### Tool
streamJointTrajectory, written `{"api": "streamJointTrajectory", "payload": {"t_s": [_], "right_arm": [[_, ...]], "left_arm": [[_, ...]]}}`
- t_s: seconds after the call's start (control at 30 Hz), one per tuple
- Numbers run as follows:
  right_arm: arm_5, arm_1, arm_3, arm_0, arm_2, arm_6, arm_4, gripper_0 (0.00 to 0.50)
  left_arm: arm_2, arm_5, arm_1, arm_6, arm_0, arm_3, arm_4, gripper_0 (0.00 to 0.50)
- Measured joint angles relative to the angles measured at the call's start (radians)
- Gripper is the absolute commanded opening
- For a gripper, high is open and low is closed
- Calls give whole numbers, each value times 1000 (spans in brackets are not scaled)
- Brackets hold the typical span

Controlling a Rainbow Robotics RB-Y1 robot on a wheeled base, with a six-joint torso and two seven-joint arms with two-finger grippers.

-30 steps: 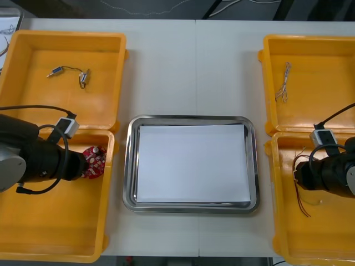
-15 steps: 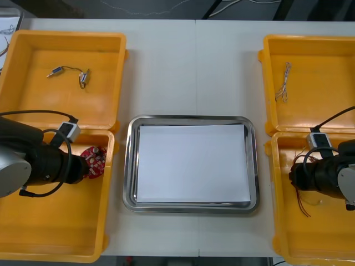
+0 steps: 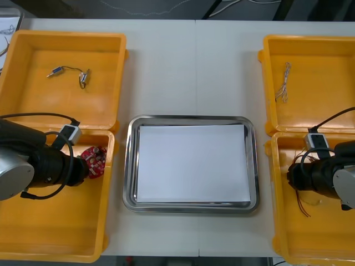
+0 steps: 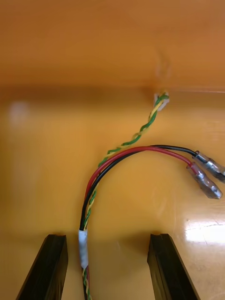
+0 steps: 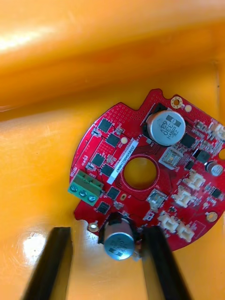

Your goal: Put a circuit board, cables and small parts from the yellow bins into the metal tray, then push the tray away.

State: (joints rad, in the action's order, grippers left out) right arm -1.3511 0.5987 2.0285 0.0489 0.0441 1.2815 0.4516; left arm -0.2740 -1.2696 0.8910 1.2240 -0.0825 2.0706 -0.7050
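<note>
Now, from above, we sit low in the near yellow plastic bins (image 3: 108, 221) flanking the white-lined metal tray (image 3: 127, 166): right gripper (image 4: 107, 248) spread around the red-black-yellow cable bundle (image 4: 83, 239), left gripper (image 5: 105, 236) agape, straddling the rim of the round red circuit board (image 5: 140, 140), ready to pinch.

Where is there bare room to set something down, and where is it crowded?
Free: the white inside of the metal tray; the table strip beyond it, between the far bins. Crowded: the near left bin, left gripper open at the circuit board; the near right bin, right gripper open around the cable.
</note>
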Motion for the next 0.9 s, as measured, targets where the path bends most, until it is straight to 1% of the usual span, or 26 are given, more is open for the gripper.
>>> {"api": "streamJointTrajectory", "payload": {"t_s": [0.03,0.07,0.1,0.2,0.27,0.33,0.37,0.4,0.43,0.47,0.5,0.53,0.77,0.83,0.9], "right_arm": [[6,0,-2,0,0,0,0,500],[11,0,-3,0,0,0,0,500],[14,0,-4,0,0,0,0,500],[15,0,-4,-1,0,0,0,500],[15,0,-4,-1,0,0,-2,465],[18,0,-4,-2,4,0,-9,381],[19,0,-4,-2,7,0,-16,353],[20,0,-4,-4,11,0,-20,251],[20,0,-4,-5,14,0,-23,130],[20,0,-4,-6,16,0,-24,84],[21,0,-4,-7,18,0,-25,25],[21,0,-4,-7,19,0,-26,0],[21,0,-4,-7,19,0,-39,0],[21,0,-1,-7,19,0,-55,0],[20,1,5,-7,19,0,-63,0]], "left_arm": [[0,1,0,0,0,0,0,87],[0,1,0,0,0,0,0,37],[0,1,0,0,0,0,0,1],[0,1,0,0,0,0,0,0],[0,1,0,0,0,0,0,0],[0,2,0,0,0,0,0,0],[0,2,0,0,0,0,0,0],[0,2,0,0,0,0,0,0],[0,2,0,0,0,0,0,0],[0,2,0,0,0,0,0,0],[0,2,0,0,0,0,0,0],[0,2,0,0,0,0,0,0],[1,-7,10,0,0,2,-6,0],[7,-32,17,0,0,9,-19,0],[23,-66,27,0,0,25,-49,0]]}}
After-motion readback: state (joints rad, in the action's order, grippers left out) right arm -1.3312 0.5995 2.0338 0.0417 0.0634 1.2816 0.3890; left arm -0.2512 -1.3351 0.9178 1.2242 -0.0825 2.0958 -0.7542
